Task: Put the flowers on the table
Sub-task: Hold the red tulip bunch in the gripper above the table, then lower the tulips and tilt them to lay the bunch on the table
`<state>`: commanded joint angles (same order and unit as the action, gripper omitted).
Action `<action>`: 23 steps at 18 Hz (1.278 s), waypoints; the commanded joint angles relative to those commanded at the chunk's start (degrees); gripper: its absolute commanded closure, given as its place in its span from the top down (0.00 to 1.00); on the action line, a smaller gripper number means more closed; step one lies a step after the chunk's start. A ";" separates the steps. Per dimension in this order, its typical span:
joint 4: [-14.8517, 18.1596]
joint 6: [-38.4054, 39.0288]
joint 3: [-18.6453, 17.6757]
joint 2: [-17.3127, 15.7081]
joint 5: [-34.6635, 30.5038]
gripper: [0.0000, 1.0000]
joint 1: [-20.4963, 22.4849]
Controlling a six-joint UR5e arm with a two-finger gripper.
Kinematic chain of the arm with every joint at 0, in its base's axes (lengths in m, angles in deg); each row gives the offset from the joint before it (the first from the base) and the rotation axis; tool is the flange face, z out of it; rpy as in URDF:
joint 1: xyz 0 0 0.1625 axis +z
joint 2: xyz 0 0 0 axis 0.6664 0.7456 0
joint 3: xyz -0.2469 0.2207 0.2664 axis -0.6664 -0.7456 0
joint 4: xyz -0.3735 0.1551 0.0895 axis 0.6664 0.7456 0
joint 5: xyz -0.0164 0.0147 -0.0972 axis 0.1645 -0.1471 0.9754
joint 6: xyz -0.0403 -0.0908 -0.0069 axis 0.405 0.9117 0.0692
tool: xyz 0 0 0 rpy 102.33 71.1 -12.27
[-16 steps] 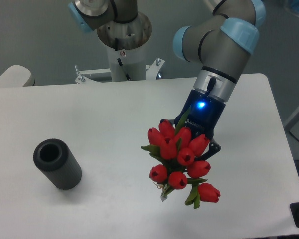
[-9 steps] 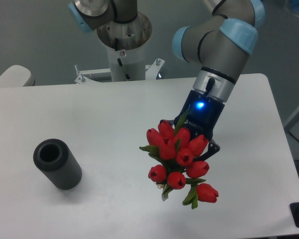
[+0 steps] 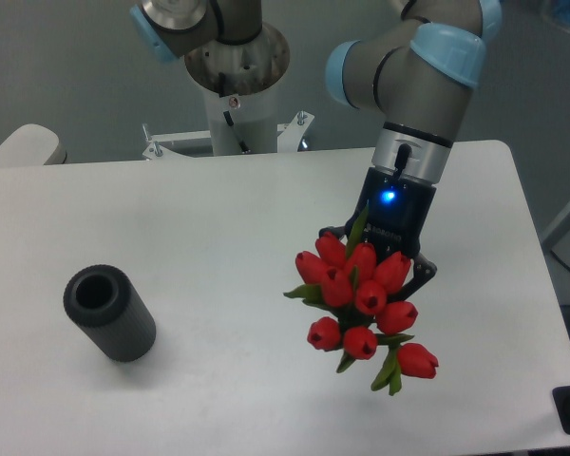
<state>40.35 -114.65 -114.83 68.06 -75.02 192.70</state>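
The gripper (image 3: pixel 385 266) is closed on the stems of the flowers (image 3: pixel 366 304), holding the red bunch in the air over the right half of the table (image 3: pixel 218 218), far from 1 dark ribbed cylinder (image 3: pixel 109 312) at the left.

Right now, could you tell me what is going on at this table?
The robot arm's gripper is holding a bunch of red tulips, the flowers, above the right part of the white table. The fingers are mostly hidden behind the blooms, so the grip on the stems cannot be seen directly. The flowers do not appear to be lying on the table yet. A dark grey ribbed cylinder lies on the left side, well apart from them.
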 joint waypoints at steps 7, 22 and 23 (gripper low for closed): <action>0.09 -12.74 -6.59 -2.73 -14.33 0.32 -1.14; 0.44 -15.58 -17.14 0.34 -51.41 0.32 -12.64; 0.35 -15.31 -18.10 1.13 -53.61 0.32 -14.05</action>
<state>40.70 -129.96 -132.93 69.19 -128.63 178.65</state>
